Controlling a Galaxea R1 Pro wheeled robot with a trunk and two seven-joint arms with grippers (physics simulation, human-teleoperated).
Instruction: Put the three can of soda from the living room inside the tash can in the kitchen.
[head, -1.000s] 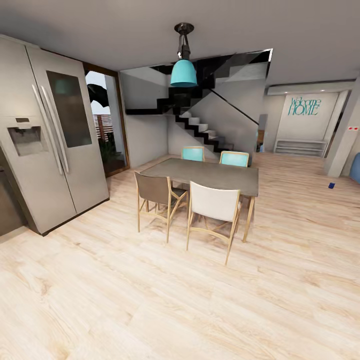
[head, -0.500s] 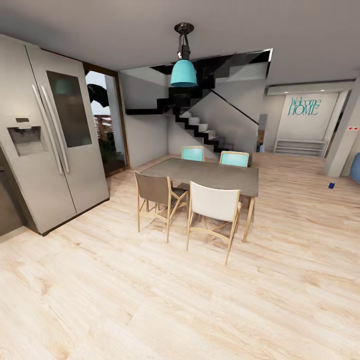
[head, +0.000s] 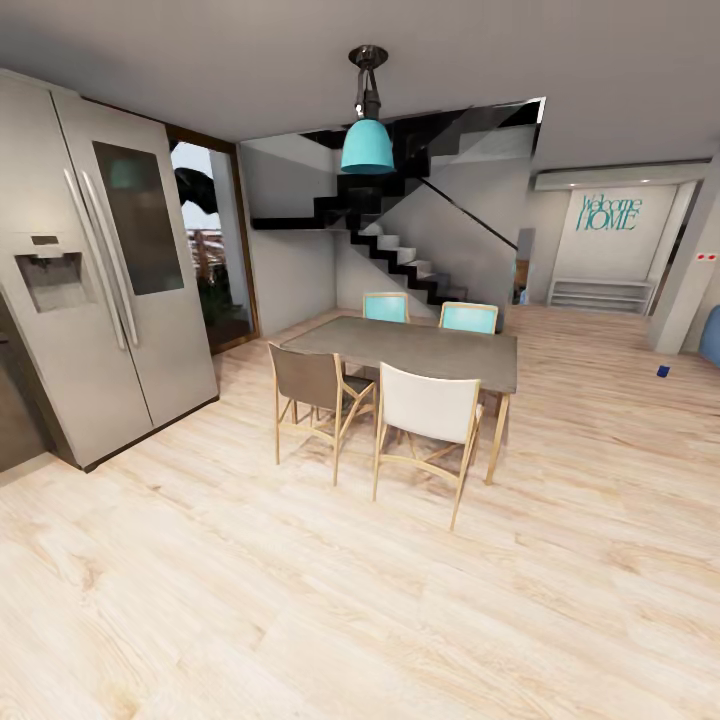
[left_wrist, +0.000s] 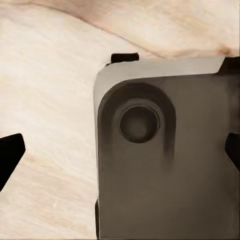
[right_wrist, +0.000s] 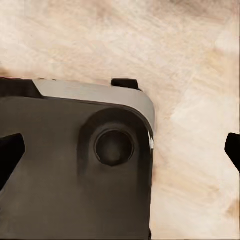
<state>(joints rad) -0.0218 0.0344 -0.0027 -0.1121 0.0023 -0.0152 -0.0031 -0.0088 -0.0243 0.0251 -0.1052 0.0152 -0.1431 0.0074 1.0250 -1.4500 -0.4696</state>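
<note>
Standing still facing the dining table (head: 420, 350), both grippers wide and empty.
Dark blue soda can (head: 663, 371) lies far right on the wood floor (head: 300, 600), nearer the right arm.

At about one o'clock from me, on the far wall (head: 600, 235) beyond the dining table, I read teal lettering (head: 609, 213) saying "Welcome" in script above "HOME" in capitals. Nothing else I see carries legible words or numbers.
</note>
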